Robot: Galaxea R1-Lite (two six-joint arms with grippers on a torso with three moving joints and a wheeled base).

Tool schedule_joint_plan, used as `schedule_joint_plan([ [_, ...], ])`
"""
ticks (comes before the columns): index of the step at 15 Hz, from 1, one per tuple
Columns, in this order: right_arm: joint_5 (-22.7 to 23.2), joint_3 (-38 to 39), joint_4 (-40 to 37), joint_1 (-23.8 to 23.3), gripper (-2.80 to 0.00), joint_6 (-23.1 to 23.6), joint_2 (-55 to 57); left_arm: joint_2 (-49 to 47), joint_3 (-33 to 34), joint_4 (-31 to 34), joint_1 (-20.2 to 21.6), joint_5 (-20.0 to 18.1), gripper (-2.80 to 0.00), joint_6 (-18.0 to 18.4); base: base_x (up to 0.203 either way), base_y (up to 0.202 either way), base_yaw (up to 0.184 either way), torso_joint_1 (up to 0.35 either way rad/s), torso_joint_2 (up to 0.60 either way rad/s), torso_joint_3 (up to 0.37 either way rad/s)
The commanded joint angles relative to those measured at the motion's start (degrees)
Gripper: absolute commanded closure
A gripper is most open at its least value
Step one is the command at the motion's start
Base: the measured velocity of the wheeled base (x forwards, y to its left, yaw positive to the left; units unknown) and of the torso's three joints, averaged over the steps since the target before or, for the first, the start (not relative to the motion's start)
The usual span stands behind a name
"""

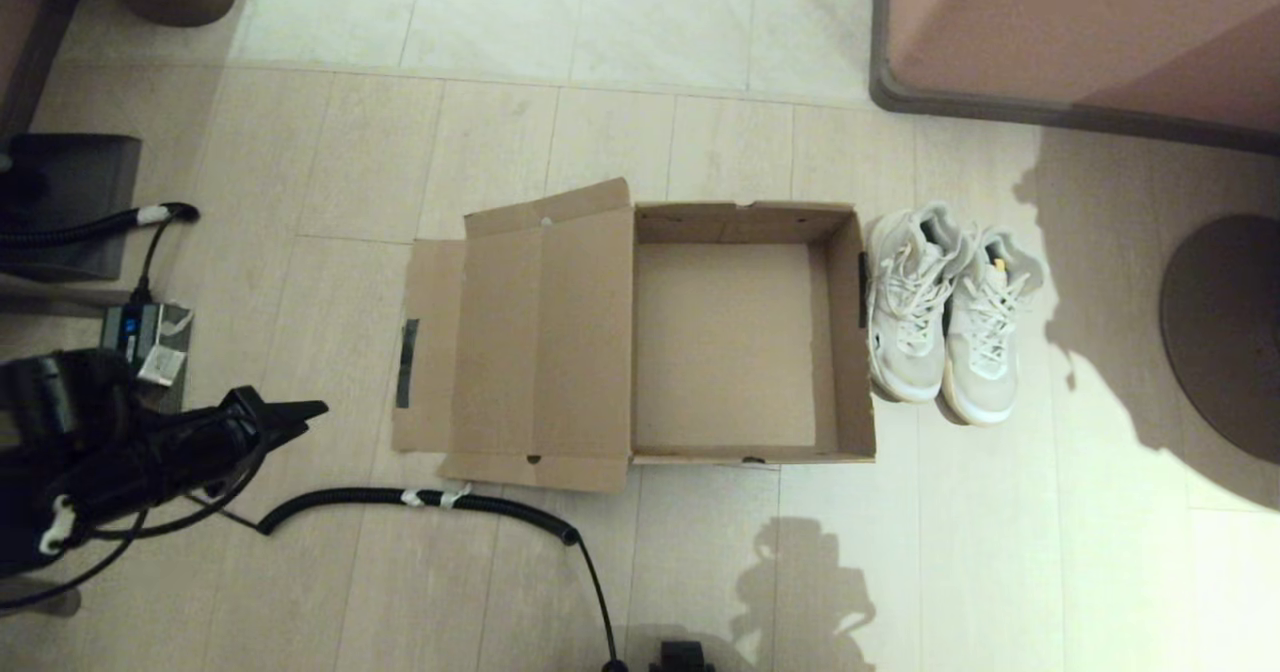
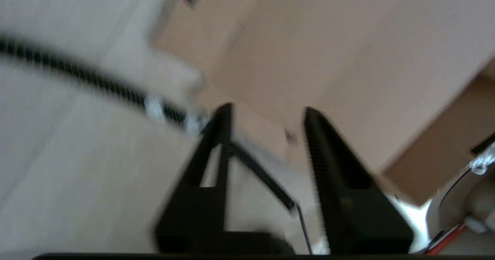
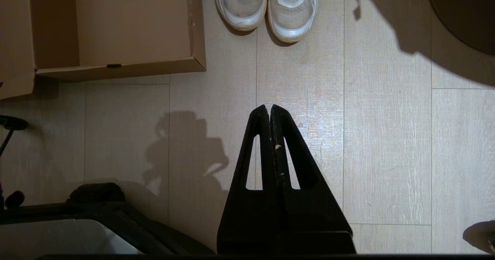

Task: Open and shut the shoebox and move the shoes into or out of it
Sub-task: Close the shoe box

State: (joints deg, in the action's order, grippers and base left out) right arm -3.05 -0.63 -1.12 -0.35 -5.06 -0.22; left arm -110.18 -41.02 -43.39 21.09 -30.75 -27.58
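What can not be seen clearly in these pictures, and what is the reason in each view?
- Right tool: outside the head view, seen only in its wrist view.
- Shoebox: blurred by motion in the left wrist view, behind the open left tool; cut off by the edge in the right wrist view.
- Shoes: heels cut off by the right wrist view's edge; insoles too dark in the head view.

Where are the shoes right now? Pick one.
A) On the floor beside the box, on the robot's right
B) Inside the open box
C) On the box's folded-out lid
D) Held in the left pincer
A: the shoes stand side by side on the floor against the right wall of the box, whose inside is bare.
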Motion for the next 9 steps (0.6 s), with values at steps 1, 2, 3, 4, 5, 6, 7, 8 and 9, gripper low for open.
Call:
schedule_joint_plan([
  [1,-0.03,-0.01,-0.02,0.00,0.00,-0.04,0.27,-14.82,-3.94,-7.57,2.30,-4.19,-2.80,-0.41,0.000,0.000,0.000,0.000,0.00,0.000],
  [2,-0.03,0.02,-0.02,0.00,0.00,-0.04,0.28,-18.17,-5.64,-10.77,2.81,-6.29,-2.80,-0.54,0.000,0.000,0.000,0.000,0.00,0.000],
  [3,-0.03,0.02,-0.02,0.00,0.00,-0.04,0.22,-21.13,-7.18,-13.78,3.04,-7.42,-2.80,-0.64,0.000,0.000,0.000,0.000,0.00,0.000],
  [4,-0.03,0.02,-0.02,0.00,0.00,-0.04,0.22,-24.19,-9.04,-16.62,3.09,-8.13,-2.80,-0.76,0.000,0.000,0.000,0.000,0.00,0.000],
  [5,-0.03,0.02,-0.02,0.00,0.00,-0.04,0.29,-26.67,-11.06,-18.68,2.78,-8.63,-2.80,-0.83,0.000,0.000,0.000,0.000,0.00,0.000],
  [6,-0.03,0.02,-0.02,0.00,0.00,-0.04,0.23,-28.41,-13.06,-19.65,1.83,-8.94,-2.80,-0.91,0.000,0.000,0.000,0.000,0.00,0.000],
  [7,-0.03,0.02,-0.02,0.00,0.00,-0.02,0.30,-29.79,-14.87,-20.01,0.41,-9.03,-2.80,-0.97,0.000,0.000,0.000,0.000,0.00,0.000],
  [8,-0.03,-0.06,-0.11,0.00,0.00,0.05,0.22,-30.64,-16.85,-20.11,-0.92,-9.05,-2.80,-1.27,0.000,0.000,0.000,0.000,0.00,0.000],
  [9,-0.03,-0.07,-0.11,0.00,0.00,0.14,0.31,-31.45,-18.95,-20.19,-2.05,-9.06,-2.80,-2.48,0.000,0.000,0.000,0.000,0.00,0.000],
])
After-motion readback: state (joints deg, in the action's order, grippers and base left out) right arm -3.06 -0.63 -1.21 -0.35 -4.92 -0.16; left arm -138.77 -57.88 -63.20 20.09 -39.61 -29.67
